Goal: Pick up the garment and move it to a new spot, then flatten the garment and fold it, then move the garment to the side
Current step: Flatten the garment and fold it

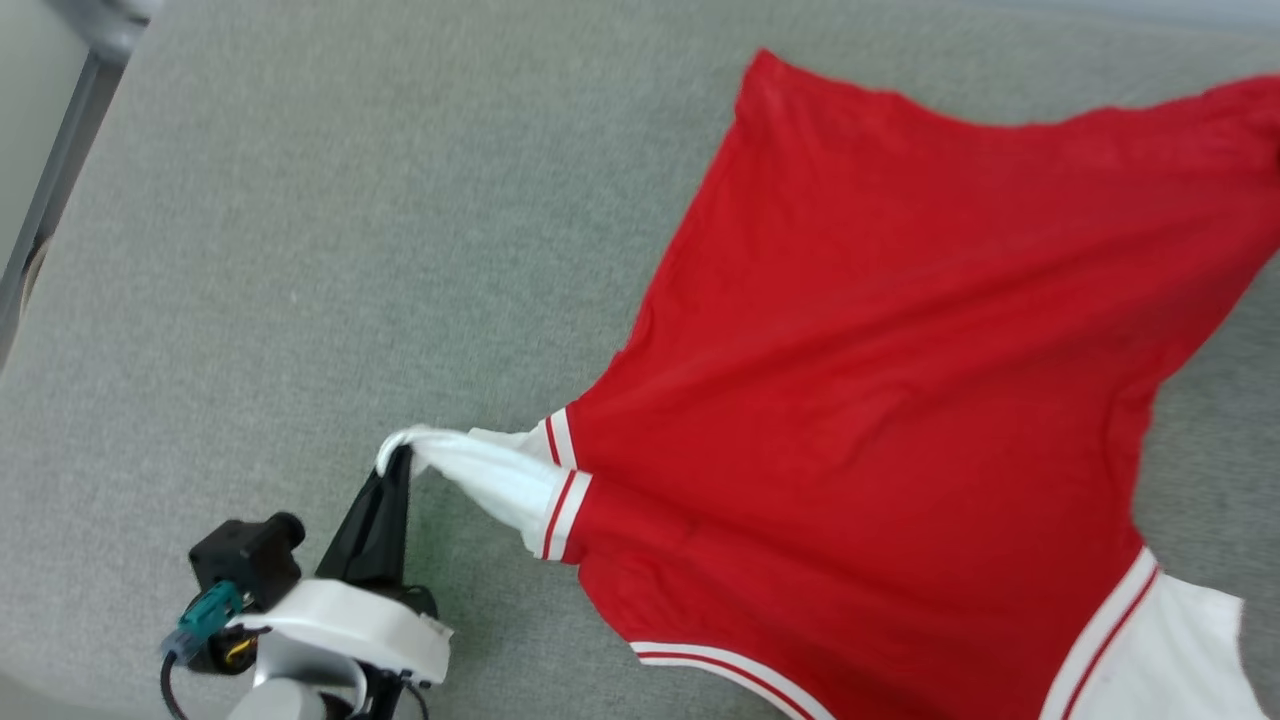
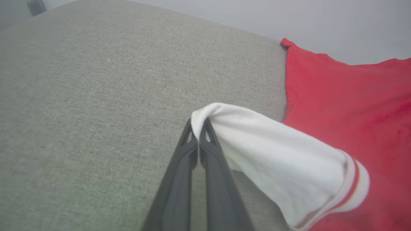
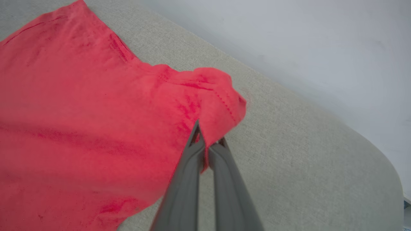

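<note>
The garment (image 1: 880, 360), a red T-shirt with white sleeves and red-white striped trim, lies spread on the grey fabric surface (image 1: 300, 250), plain red side up. My left gripper (image 1: 398, 458) is shut on the end of one white sleeve (image 2: 273, 150), which is pulled out to a point; the left wrist view shows the cloth pinched at the left gripper (image 2: 199, 123). In the right wrist view my right gripper (image 3: 208, 141) is shut on a red corner of the garment (image 3: 215, 96) near its hem. The other white sleeve (image 1: 1170, 650) lies at the lower right.
The grey surface has a rounded far edge (image 3: 321, 106) with a pale wall behind it. A grey metal frame (image 1: 60, 170) runs along the upper left. Open grey cloth surface lies left of the garment.
</note>
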Robot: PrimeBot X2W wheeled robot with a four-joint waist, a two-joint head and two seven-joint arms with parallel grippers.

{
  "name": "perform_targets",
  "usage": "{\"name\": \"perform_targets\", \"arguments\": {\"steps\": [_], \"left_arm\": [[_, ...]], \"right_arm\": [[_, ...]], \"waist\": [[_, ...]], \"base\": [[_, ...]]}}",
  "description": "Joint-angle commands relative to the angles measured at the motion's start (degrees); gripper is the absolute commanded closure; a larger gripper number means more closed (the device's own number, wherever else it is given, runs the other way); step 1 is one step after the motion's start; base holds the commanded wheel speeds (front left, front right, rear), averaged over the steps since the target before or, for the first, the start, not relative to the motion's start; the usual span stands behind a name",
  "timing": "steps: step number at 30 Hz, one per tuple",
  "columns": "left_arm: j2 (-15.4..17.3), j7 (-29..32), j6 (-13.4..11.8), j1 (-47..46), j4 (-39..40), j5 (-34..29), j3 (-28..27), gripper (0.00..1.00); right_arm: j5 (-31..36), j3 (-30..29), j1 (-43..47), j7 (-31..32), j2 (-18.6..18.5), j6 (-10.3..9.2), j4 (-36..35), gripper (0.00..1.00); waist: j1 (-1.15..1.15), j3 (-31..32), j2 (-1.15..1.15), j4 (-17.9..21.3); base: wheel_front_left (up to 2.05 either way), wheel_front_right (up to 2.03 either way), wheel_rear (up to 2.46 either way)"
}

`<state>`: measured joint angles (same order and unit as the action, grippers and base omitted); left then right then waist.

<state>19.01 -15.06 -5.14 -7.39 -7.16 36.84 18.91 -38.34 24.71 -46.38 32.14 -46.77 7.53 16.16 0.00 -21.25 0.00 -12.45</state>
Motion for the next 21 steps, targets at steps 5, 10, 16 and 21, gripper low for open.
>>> {"name": "perform_targets", "arguments": {"steps": [5,10,16,21], "left_arm": [[1.43,0.01,-1.33,4.26,0.35,0.64,-1.24,1.00],[2.21,0.27,-2.43,7.40,1.03,1.25,-2.00,1.00],[2.92,0.62,-3.47,10.21,1.41,1.84,-2.45,1.00],[3.37,1.02,-3.84,11.44,1.47,1.99,-2.31,1.00]], "right_arm": [[-2.52,-2.32,11.27,-3.11,-4.25,-0.08,-6.18,1.00],[-3.14,-9.35,25.52,-5.27,-4.34,-0.08,-9.81,1.00],[-1.85,-19.63,44.12,-5.91,0.38,-0.08,-12.70,1.00],[-0.40,-25.42,57.83,-5.34,5.95,-0.08,-14.43,1.00]], "waist": [[0.00,7.80,0.00,4.61],[0.00,11.06,0.00,6.68],[0.00,13.96,0.00,8.51],[0.00,15.09,0.00,9.11]], "base": [[0.00,0.00,0.00],[0.00,0.00,0.00],[0.00,0.00,0.00],[0.00,0.00,0.00]]}}
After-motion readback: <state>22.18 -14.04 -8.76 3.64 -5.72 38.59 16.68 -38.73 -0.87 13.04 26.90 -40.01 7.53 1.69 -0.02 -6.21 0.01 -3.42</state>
